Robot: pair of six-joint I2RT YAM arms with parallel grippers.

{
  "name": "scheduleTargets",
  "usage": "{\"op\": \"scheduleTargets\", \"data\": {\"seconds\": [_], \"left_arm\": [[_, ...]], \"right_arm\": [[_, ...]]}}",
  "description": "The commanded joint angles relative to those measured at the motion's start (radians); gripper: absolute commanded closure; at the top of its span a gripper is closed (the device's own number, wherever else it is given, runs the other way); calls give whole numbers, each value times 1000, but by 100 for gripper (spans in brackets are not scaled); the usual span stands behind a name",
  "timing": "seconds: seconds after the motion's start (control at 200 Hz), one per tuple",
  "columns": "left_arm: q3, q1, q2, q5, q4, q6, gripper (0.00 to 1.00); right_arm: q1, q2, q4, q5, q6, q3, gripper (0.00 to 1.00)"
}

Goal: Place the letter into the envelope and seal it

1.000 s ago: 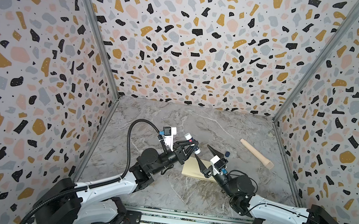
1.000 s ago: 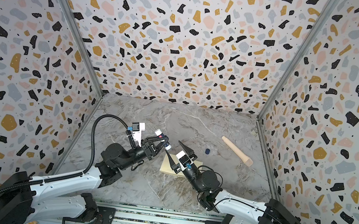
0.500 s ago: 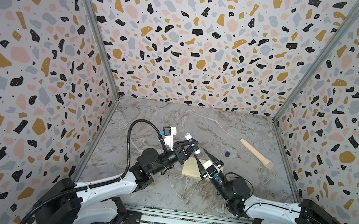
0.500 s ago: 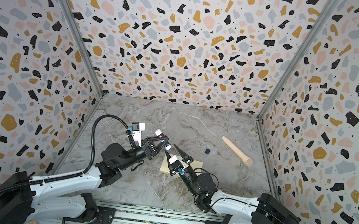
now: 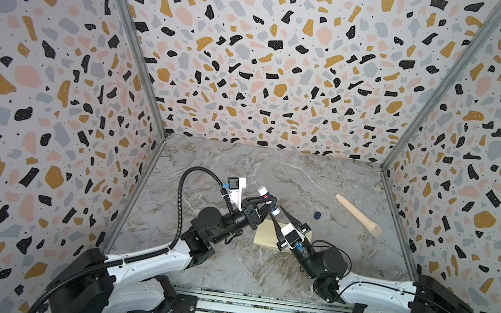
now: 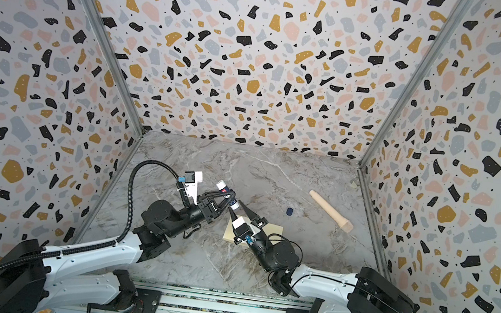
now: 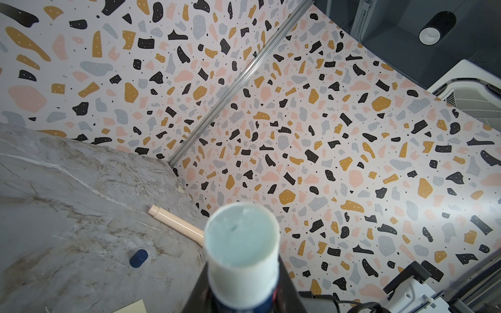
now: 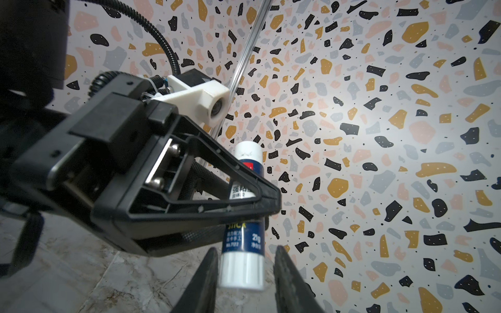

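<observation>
Left gripper [image 5: 270,205] is clamped tight on the glue stick [image 5: 267,198], both fingers pinching the blue barrel around its middle, and you can see that grip clearly in the right wrist view [image 8: 245,216]. The stick is tilted and held up off the table. Its uncapped end shows a pale glue face in the left wrist view [image 7: 242,238].

Now the right gripper [image 8: 245,250]: its jaws stand apart on either side of the stick's white base. One finger is right against the base and the other has a sliver of daylight, so there's no squeeze. In a top view, that right gripper [image 5: 276,212] reaches up from below to meet the stick.

Underneath the pair of them lies the envelope [image 5: 264,238], cream-yellow and flat on the marble table [image 5: 240,169], partly covered by the right arm's wrist. I can't tell how its flap lies.

Further out to the right, the little blue cap [image 5: 317,215] sits alone on the marble. Beyond it, near the right wall, a beige tapered wooden stick [image 5: 357,215] lies at an angle.
</observation>
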Motion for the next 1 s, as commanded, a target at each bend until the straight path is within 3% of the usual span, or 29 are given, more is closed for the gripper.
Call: {"op": "scheduleTargets", "data": {"seconds": [0.0,0.235,0.566,0.656,0.756,0.861,0.996], "left_arm": [[42,-1,0,0,45,-2,100],[46,-1,1,-1,44,-3,100],[33,-2,1,19,68,29,100],[26,-1,-13,24,77,64,100],[17,-1,-31,41,92,104,100],[12,-1,-53,61,99,142,100],[8,0,-66,92,120,170,100]], "right_arm": [[5,2,29,25,-9,39,64],[5,6,17,28,-3,39,71],[-5,-25,-54,-13,89,44,93],[-60,-79,-174,-162,241,56,95],[-206,-138,-278,-484,547,77,95],[-357,-138,-225,-774,853,86,98],[-442,-86,-115,-1019,1094,115,97]]}}
